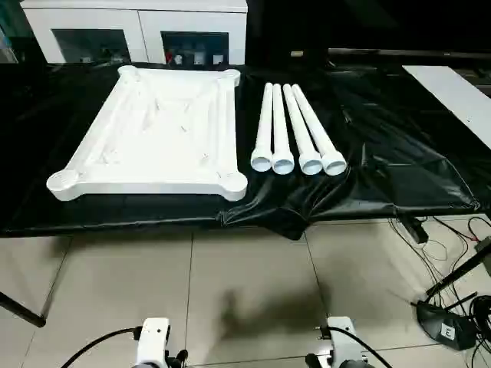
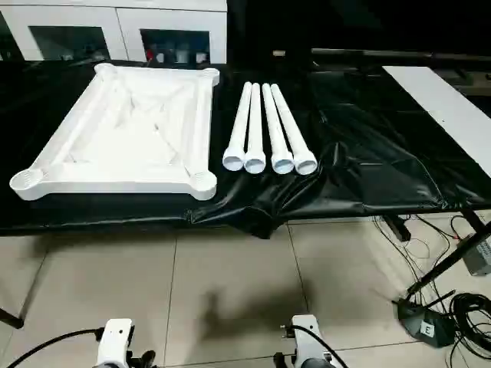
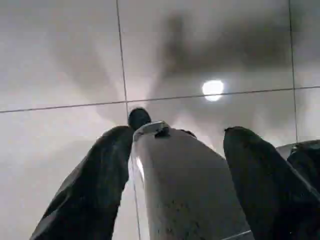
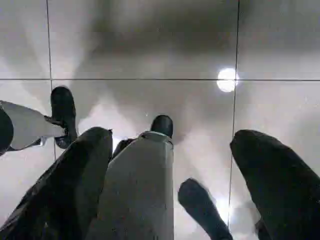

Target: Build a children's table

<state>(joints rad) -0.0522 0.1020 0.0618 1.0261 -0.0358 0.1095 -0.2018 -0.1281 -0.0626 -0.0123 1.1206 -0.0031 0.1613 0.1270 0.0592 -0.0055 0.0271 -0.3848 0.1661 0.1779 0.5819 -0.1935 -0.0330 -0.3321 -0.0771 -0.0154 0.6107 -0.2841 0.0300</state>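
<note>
The white tabletop lies upside down on a black-covered bench, ribbed underside up, with round sockets at its corners. Just to its right, several long white tubular legs lie side by side, open ends towards me. Both arms hang low in front of the bench, well short of these parts; the left wrist and right wrist show at the bottom edge. In the wrist views the left gripper and right gripper point down at the tiled floor. Both are open and hold nothing.
A white glass-door cabinet stands behind the bench. A white board lies at the far right. Black sheeting droops over the bench's front edge. Cables and a black stand base sit on the floor at right.
</note>
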